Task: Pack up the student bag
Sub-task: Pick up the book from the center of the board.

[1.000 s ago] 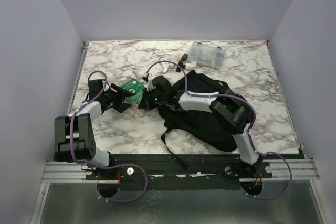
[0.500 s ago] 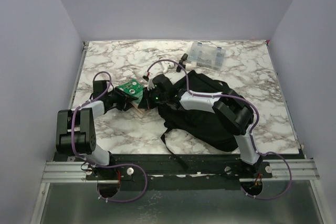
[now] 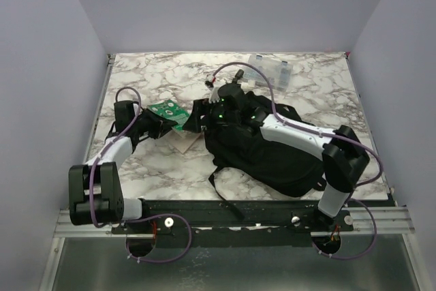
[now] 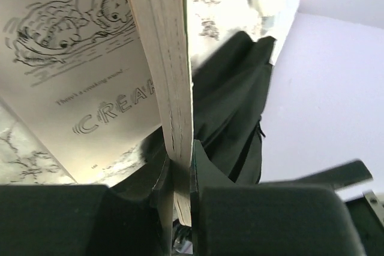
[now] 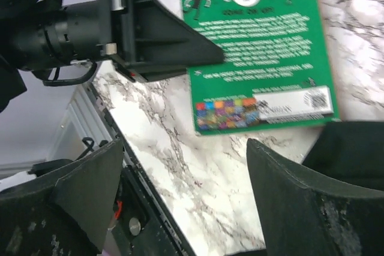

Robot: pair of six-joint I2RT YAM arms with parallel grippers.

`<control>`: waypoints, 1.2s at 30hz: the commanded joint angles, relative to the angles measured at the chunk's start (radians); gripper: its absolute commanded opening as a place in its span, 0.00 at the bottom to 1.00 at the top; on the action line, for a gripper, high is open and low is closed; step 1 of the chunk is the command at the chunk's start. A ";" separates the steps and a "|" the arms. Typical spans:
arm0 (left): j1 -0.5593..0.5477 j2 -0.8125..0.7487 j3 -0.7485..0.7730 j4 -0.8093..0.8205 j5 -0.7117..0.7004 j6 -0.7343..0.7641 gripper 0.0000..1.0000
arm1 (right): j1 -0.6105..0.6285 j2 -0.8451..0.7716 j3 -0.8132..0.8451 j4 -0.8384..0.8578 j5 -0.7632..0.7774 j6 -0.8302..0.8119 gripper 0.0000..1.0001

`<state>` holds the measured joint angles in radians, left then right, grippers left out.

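Robot lab cell: plain walls (image 3: 225,5), marble tabletop (image 3: 157,168), aluminium rail (image 3: 385,220).

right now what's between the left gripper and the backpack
The green book, pinched in the left gripper, and the open right gripper beside it, before the backpack. The top view shows this.

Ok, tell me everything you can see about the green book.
The book is a thin paperback with a green cover carrying white print, small cartoon figures, a multicoloured strip and a white barcode label. It is partly open: a pale inner page shows line drawings and a word starting CREA. The left gripper is shut on the edge of its pages, holding it over the marble table, just left of the black bag. Whether it touches the table is unclear.
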<state>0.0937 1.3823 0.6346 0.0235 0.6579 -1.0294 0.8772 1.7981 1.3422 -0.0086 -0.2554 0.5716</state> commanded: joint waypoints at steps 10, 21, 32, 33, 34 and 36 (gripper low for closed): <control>0.005 -0.381 0.043 0.223 0.156 0.128 0.00 | -0.212 -0.281 -0.348 0.392 -0.131 0.379 1.00; -0.091 -0.366 0.005 0.667 0.303 -0.123 0.00 | -0.231 -0.311 -0.490 0.756 -0.095 0.497 1.00; -0.091 -0.443 -0.100 0.752 0.192 -0.180 0.00 | -0.093 -0.185 -0.610 1.223 0.004 0.663 0.84; -0.091 -0.448 -0.114 0.761 0.157 -0.200 0.00 | -0.072 -0.162 -0.594 1.251 0.013 0.671 0.83; -0.121 -0.454 -0.132 0.779 0.130 -0.219 0.00 | -0.056 -0.142 -0.579 1.274 0.018 0.687 0.81; -0.157 -0.460 -0.154 0.811 0.080 -0.233 0.00 | -0.023 -0.096 -0.551 1.340 0.022 0.718 0.74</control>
<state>-0.0093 0.9596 0.5144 0.6849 0.8673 -1.2060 0.7990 1.6352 0.7444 1.1110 -0.2890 1.2179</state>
